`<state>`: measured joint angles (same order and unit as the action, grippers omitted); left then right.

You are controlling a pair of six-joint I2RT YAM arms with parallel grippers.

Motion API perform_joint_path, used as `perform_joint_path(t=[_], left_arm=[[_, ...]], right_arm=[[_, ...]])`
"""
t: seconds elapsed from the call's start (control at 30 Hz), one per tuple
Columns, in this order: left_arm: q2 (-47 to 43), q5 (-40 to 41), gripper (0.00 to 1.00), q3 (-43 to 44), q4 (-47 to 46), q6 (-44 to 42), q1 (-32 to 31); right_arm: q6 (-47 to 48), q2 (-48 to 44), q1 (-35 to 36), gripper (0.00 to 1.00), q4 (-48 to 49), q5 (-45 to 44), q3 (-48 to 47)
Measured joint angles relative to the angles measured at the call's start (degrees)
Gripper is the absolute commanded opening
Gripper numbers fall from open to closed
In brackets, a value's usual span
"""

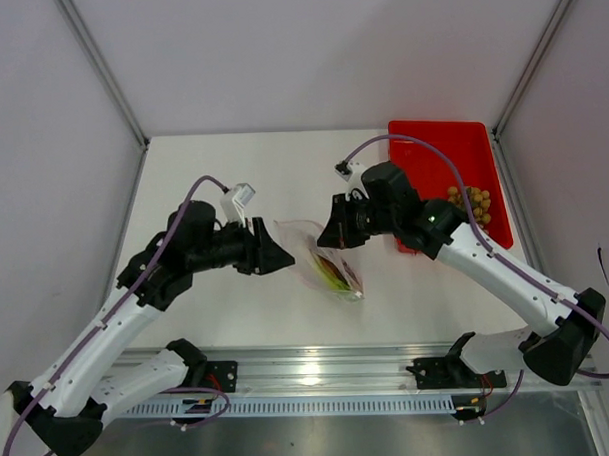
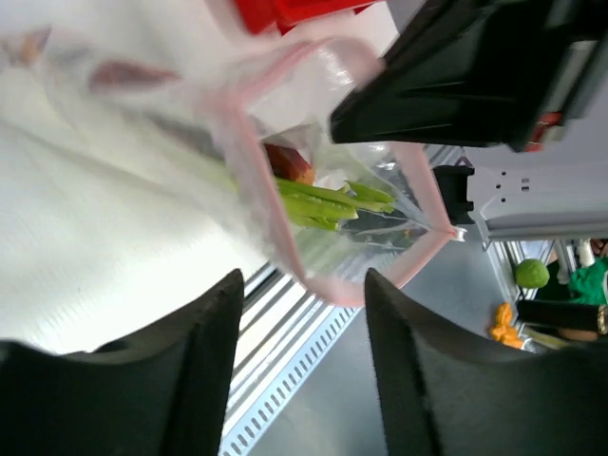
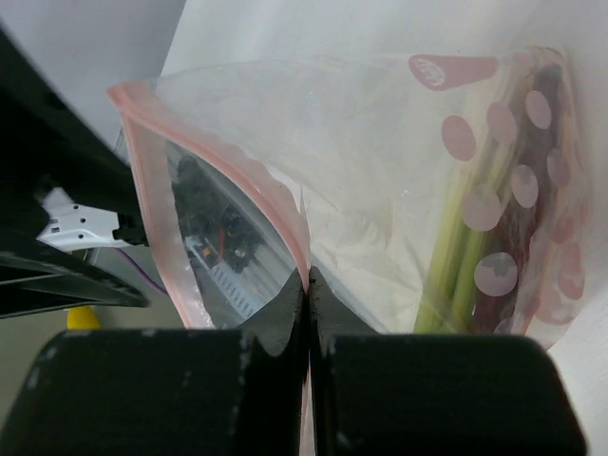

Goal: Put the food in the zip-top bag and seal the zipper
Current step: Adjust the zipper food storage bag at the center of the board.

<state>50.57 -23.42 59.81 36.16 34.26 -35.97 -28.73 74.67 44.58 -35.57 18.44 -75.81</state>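
Note:
The clear zip-top bag [image 1: 331, 269] with pink dots hangs between my two grippers, mouth gaping. Inside lie the green leek stalk [image 2: 328, 202] and the dark-red wedge [image 2: 290, 163], which the right wrist view also shows as the stalk [image 3: 454, 275] and wedge [image 3: 543, 190]. My right gripper [image 3: 309, 275] is shut on the pink zipper [image 3: 152, 190] strip at the bag's rim. My left gripper [image 2: 302, 280] stands open just short of the opposite rim, with nothing between its fingers. The yellow-green grapes [image 1: 471, 204] lie on the red tray [image 1: 432, 148].
The red tray sits at the back right against the right wall. A slotted metal rail [image 1: 320, 383] runs along the table's near edge. White walls close in the table on the left, back and right.

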Motion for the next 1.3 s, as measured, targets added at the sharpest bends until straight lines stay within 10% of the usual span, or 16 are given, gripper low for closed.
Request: perform_joint_path(t=[0.3,0.63,0.97,1.3], left_arm=[[-4.46,2.38,0.71,-3.85,-0.07,1.7,-0.37],[0.11,2.78,0.63,-6.19,-4.22,3.13,-0.92],[1.95,4.15,0.0,-6.78,-5.6,3.17,-0.98],[1.09,7.28,0.0,4.44,1.79,-0.37,-1.03]], right_arm=[[-0.63,-0.24,2.01,0.0,2.08,-0.66,0.0],[-1.4,-0.5,4.57,0.0,2.08,-4.0,-0.07],[-1.68,-0.63,5.73,0.0,2.08,-6.56,-0.37],[-1.01,-2.49,4.96,0.0,1.53,-11.21,0.26]])
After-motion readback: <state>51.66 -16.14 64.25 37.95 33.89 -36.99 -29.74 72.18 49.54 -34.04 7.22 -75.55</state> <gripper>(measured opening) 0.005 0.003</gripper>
